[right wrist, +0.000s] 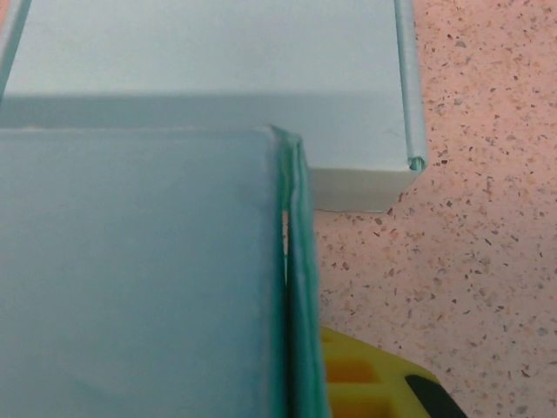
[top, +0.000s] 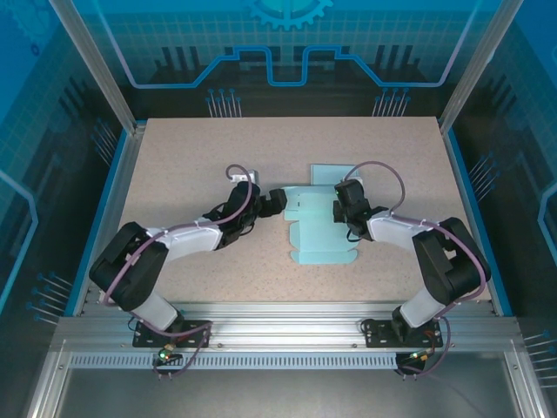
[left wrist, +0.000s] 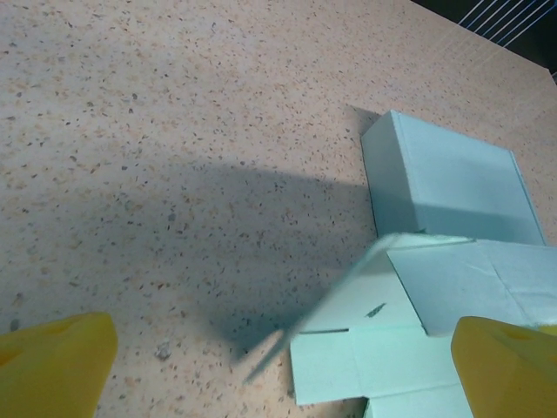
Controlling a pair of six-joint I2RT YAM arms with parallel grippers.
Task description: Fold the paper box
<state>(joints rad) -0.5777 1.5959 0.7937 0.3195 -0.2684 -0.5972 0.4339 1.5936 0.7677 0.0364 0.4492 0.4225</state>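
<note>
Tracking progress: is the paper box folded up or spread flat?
Partly folded: on the box one end is folded up, a flap lifts, other panels lie flat.

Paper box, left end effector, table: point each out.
paper box (top: 315, 244), top external view, its near flat panel.
left end effector (top: 280, 202), top external view, between its fingertips.
table (top: 191, 157), top external view, bare far-left surface.

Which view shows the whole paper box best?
Top external: the paper box shows whole, outline and all. Left wrist catches one end's flaps and a raised wall; right wrist gives a close-up of one folded wall edge.
</note>
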